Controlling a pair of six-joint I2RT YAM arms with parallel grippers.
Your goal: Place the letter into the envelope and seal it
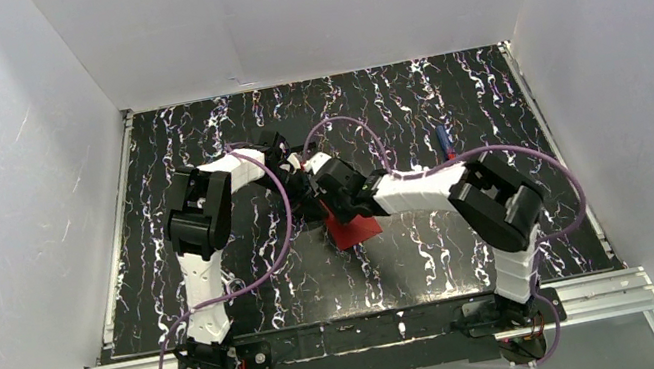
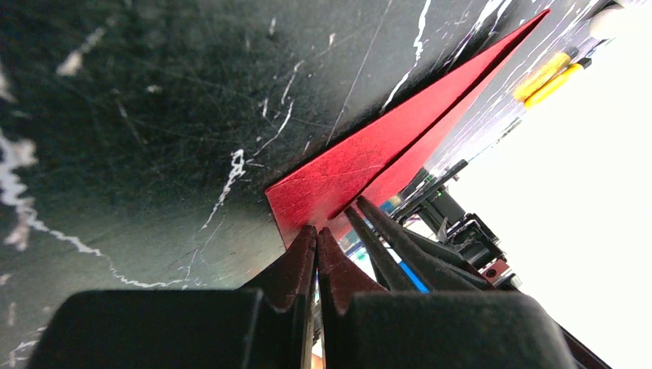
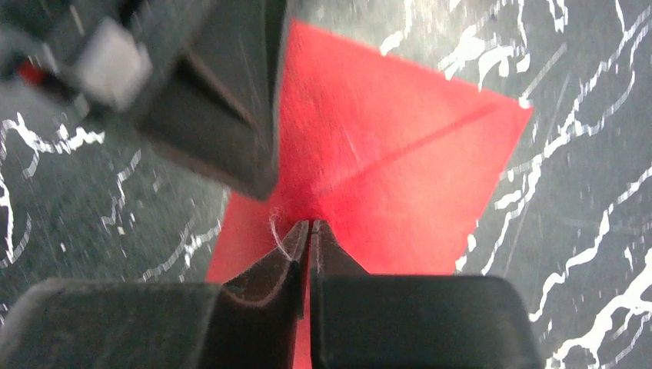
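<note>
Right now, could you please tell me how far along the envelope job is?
Seemingly done: no loose letter shows, and the envelope lies with its flap folded down. In hand: the left end effector and the right end effector, both shut, rest their tips on it, apparently pressing. Remaining: confirming the seal, then letting go.

The right arm (image 1: 406,193) hides part of the envelope (image 1: 359,232) from above; the left jaws look blurred.

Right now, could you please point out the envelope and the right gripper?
envelope (image 1: 356,230), top external view, its bare near corner.
right gripper (image 3: 309,227), right wrist view, midway between its fingertips.
</note>
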